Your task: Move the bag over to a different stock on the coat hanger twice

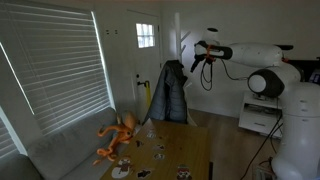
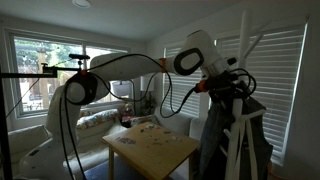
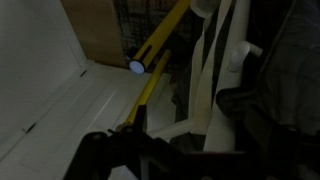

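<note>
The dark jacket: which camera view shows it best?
An exterior view shows the dark jacket whole, from top to hem. In an exterior view closer in, the dark jacket is shadowed and partly cut off. The wrist view shows only a dark fold of it.

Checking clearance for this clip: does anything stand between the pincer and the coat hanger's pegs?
Nothing visible does. In an exterior view the pincer sits right beside the coat hanger, near its pegs. The dark jacket hangs lower on the pole, below the pincer, not between them.
</note>
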Controlling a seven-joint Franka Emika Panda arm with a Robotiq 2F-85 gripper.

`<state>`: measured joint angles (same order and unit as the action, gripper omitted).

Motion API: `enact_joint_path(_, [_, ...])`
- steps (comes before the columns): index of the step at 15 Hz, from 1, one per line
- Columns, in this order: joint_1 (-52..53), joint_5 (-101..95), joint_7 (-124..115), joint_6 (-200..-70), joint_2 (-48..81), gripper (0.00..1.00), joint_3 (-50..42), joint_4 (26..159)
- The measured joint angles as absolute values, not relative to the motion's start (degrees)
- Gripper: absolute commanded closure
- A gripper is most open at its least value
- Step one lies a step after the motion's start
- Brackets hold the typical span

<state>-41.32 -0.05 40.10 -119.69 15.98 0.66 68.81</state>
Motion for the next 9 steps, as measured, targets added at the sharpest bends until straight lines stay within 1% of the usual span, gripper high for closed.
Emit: enact_joint_path(9, [-40.9, -10.2, 12.2, -114.5, 10.3, 0.0, -1.7, 78.2])
